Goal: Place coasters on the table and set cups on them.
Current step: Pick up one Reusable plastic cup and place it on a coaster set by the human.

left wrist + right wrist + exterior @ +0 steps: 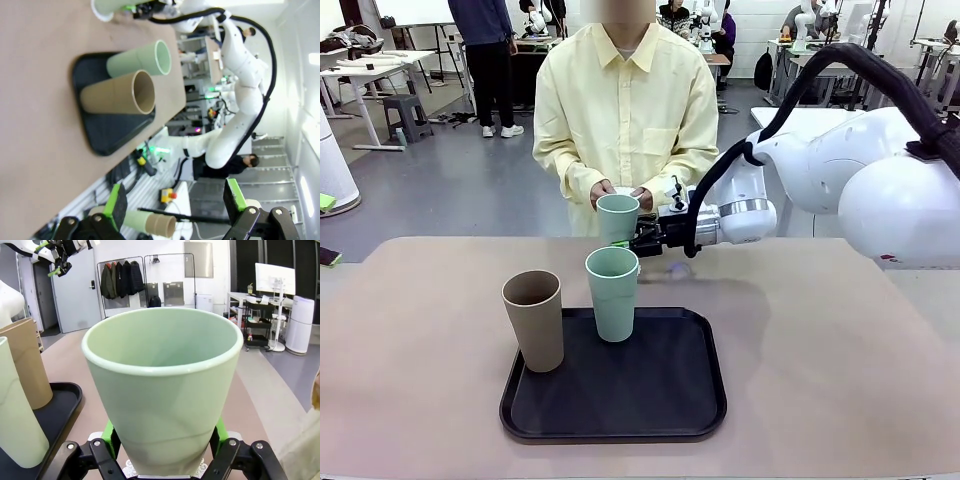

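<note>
Mint-green tumbler (617, 218), light, stiff and slick, we judge: our right claw (638, 240) clamps its narrow base over a coaster (130, 471) at the desk's (820, 350) far edge. Our left claw (175, 192) hangs with jaws apart.

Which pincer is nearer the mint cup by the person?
Right. The right pincer grips that mint cup near its base; the left pincer hangs open well away.

Definitely a robotics lab, the open-plan kind. White robot arm (840, 160) over the table (840, 350) up front, grey floor (440, 190), white work tables (370, 65) and a stool (405, 115) further back, a coat rack (120, 280) by a door, a monitor (275, 277), plus an emergency-stop button (167, 194) near loose cables (130, 172).
</note>
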Controlling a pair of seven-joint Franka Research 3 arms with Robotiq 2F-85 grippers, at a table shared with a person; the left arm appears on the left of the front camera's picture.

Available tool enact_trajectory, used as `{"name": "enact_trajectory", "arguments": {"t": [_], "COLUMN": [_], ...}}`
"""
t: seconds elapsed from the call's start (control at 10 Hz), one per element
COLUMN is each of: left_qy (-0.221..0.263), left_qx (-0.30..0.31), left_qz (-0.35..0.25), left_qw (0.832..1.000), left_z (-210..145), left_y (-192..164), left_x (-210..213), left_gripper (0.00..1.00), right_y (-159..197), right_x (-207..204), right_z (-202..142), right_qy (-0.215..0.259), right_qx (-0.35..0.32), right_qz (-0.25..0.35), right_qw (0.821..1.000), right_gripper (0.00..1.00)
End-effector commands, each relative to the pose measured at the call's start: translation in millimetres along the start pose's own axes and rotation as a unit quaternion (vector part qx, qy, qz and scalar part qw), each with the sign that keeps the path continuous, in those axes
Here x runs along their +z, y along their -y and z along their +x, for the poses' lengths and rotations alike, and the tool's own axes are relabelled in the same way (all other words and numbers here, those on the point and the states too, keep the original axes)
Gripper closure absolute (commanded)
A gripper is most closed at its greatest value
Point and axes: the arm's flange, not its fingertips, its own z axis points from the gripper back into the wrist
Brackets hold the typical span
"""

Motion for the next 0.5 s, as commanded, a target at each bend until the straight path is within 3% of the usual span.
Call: {"name": "enact_trajectory", "arguments": {"t": [0.0, 0.4], "left_qy": [-0.002, -0.002], "left_qx": [-0.009, -0.009], "left_qz": [-0.005, -0.005], "left_qw": [1.0, 1.0], "left_z": [-1.2, -1.2], "left_y": [-0.7, -0.7], "left_x": [0.7, 0.7], "left_gripper": [0.0, 0.0], "right_y": [12.1, 12.3], "right_x": [-5.7, -4.1], "right_z": [0.6, -1.2], "right_qy": [-0.014, -0.017], "right_qx": [-0.009, -0.011], "right_qz": [0.0, -0.003], "right_qw": [1.0, 1.0], "right_gripper": [0.16, 0.16]}}
